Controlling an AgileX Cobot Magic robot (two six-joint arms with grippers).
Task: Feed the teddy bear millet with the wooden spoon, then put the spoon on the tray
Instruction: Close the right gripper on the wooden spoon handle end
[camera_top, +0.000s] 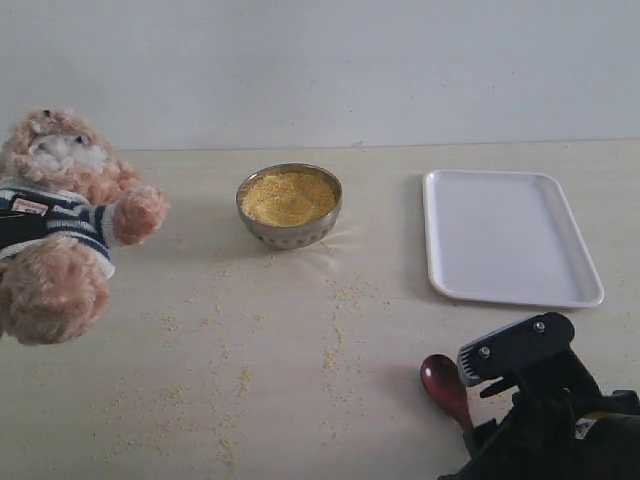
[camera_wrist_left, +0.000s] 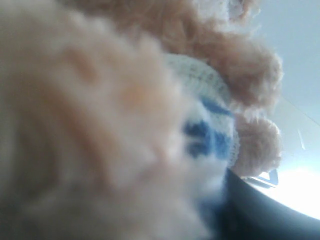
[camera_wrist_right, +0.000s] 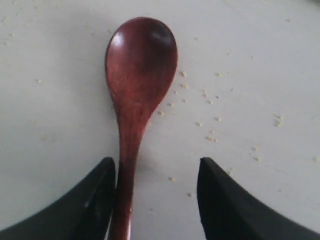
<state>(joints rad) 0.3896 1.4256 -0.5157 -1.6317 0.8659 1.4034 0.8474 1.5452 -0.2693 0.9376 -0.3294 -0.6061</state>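
Teddy bear is up at the left edge, its fur filling the left wrist view, so I can't tell how the left gripper's fingers stand. The tray lies on the right of the table. Low at the near right, the right gripper tips downward. Its fingers are spread wide astride the wooden spoon, which lies flat on the table. Millet is heaped in the metal bowl at centre.

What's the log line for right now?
right gripper: open astride wooden spoon handle | spoon: on table | millet: in metal bowl, some scattered | tray: empty
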